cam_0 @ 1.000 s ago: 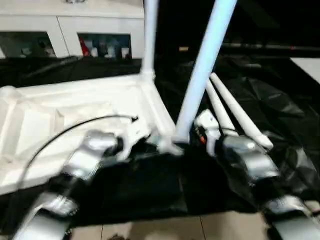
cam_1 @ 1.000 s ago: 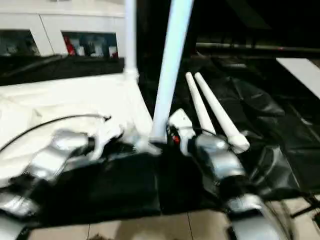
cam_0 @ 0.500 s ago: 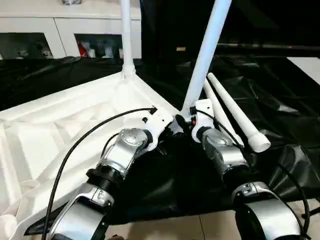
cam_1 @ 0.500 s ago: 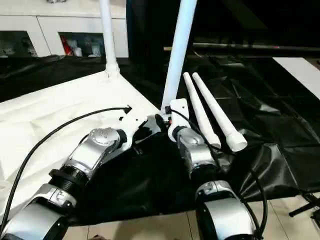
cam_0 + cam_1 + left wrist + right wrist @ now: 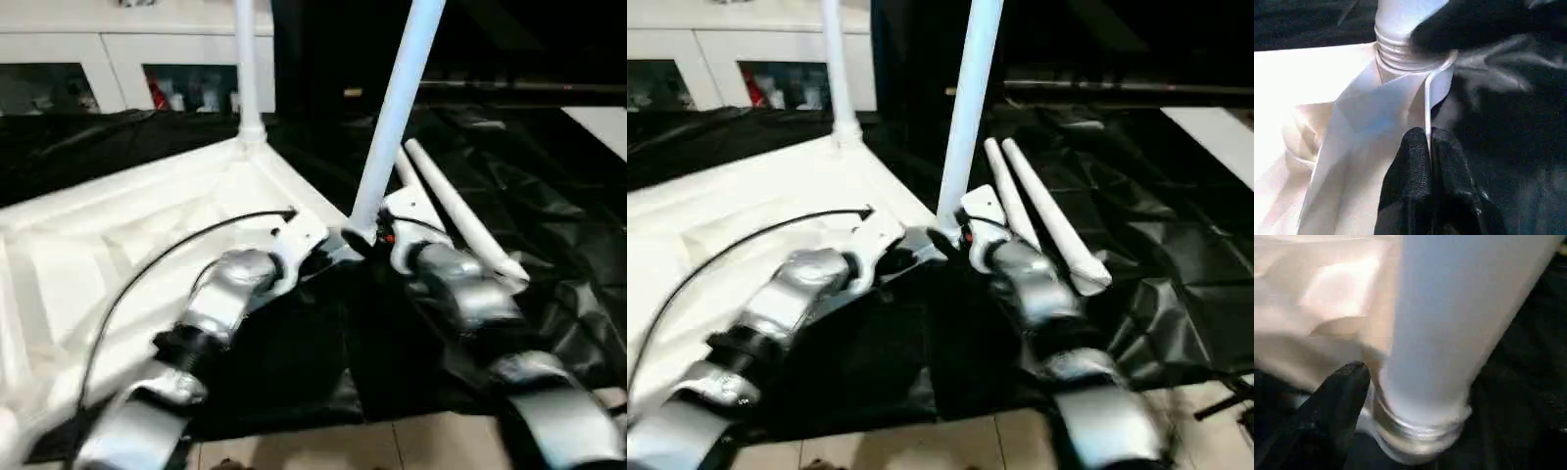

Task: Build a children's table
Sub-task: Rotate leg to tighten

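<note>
The children's table top (image 5: 147, 225) lies upside down, white and ribbed, on the black-covered work table. One white leg (image 5: 245, 69) stands in its far corner socket. Another leg (image 5: 397, 108) rises from the near corner, leaning a little right. My left gripper (image 5: 1427, 139) is shut on the thin rim of the top just beside that near socket. My right gripper (image 5: 372, 240) sits open around the near leg's threaded base, and one black finger (image 5: 1342, 396) stands a little off the tube. Two loose legs (image 5: 1007, 191) (image 5: 1048, 220) lie side by side behind my right arm.
Crumpled black cloth (image 5: 549, 196) covers the work table to the right. A white glass-door cabinet (image 5: 98, 59) stands at the back left. A black cable (image 5: 176, 250) arcs over the table top to my left wrist. Tiled floor (image 5: 411, 446) shows below the table's front edge.
The table top has turned a little over the second. Both grippers stay at the near corner, the left on the rim, the right at the leg's base.
</note>
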{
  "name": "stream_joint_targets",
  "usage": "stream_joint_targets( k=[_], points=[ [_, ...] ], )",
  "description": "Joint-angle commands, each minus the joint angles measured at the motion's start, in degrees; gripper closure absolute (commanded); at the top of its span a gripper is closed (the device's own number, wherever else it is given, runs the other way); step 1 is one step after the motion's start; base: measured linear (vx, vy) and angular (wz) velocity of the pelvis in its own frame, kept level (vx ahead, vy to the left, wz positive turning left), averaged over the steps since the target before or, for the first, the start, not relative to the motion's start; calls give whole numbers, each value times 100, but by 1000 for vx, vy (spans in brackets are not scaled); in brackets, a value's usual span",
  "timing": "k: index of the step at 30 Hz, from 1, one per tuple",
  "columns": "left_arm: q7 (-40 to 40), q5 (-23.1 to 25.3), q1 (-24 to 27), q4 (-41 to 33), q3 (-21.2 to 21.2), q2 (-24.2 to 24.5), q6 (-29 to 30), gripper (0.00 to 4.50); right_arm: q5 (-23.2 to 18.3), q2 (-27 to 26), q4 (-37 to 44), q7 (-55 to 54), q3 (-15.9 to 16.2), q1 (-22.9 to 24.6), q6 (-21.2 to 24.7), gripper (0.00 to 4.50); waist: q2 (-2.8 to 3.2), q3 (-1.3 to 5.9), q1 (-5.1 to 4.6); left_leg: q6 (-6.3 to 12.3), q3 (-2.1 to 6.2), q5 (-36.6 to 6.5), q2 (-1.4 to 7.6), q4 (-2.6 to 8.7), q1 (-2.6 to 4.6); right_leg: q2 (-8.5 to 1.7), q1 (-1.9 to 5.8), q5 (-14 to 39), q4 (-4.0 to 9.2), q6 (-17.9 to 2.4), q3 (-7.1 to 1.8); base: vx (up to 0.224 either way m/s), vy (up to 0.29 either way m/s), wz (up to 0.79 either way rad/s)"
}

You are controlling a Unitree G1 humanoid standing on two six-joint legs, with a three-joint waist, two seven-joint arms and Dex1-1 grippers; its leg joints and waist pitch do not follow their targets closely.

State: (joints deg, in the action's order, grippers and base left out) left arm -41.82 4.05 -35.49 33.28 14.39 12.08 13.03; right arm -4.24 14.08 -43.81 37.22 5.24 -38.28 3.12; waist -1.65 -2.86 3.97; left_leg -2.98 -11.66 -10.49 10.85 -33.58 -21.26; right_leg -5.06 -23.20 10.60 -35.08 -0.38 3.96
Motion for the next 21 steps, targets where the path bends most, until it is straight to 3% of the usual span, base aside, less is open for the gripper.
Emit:
stream_joint_targets(
  k=[1, 3, 5, 9, 17, 18, 19, 21],
  points=[
    [-532, -344, 170, -261, -101, 95, -398, 450, -136, 258, 454, 689, 122, 143, 143, 59, -30, 359, 36, 441, 131, -908, 255, 356, 47, -352, 291, 937, 411, -1174, -273, 0, 0, 0],
    [-1315, -538, 355, -680, 79, 361, -269, 450, -202, 547, 813, 1288, 298, 307, 210, 59, -34, 364, 36, 434, 131, -870, 274, 353, 47, -367, 293, 814, 383, -1265, -276, 0, 0, 0],
    [-1742, -650, 464, -930, 197, 519, -154, 450, -244, 652, 941, 1499, 361, 359, 292, 59, 2, 372, 19, 459, 118, -848, 279, 346, 75, -345, 276, 586, 359, -1441, -277, 0, 0, 0],
    [-2321, -882, 631, -1308, 327, 763, 81, 450, -245, 821, 1249, 2085, 566, 499, 485, 59, -16, 357, 24, 430, 112, -869, 282, 352, 73, -337, 288, 569, 342, -1529, -276, 0, 0, 0],
    [-2459, -851, 669, -1360, 320, 879, 58, 450, -177, 924, 1525, 2573, 876, 619, 656, 59, -6, 339, 140, 201, 107, -1130, 293, 374, 122, -357, 247, 1061, 401, -1375, -295, 0, 0, 0],
    [-2480, -851, 683, -1421, 320, 894, 105, 450, -141, 908, 1508, 2621, 925, 622, 627, 59, -77, 338, 139, 180, 110, -1137, 289, 379, 100, -358, 263, 1114, 403, -1325, -292, 0, 0, 0],
    [-2487, -851, 689, -1446, 322, 899, 122, 450, -115, 893, 1484, 2611, 939, 615, 600, 59, -42, 338, 149, 158, 127, -1132, 293, 386, 101, -376, 263, 1188, 396, -1285, -292, 0, 0, 0],
    [-2485, -854, 692, -1472, 326, 904, 147, 450, -92, 855, 1440, 2578, 925, 591, 582, 59, -45, 341, 143, 139, 124, -1100, 289, 380, 107, -370, 257, 1150, 396, -1269, -294, 0, 0, 0]
  ],
)
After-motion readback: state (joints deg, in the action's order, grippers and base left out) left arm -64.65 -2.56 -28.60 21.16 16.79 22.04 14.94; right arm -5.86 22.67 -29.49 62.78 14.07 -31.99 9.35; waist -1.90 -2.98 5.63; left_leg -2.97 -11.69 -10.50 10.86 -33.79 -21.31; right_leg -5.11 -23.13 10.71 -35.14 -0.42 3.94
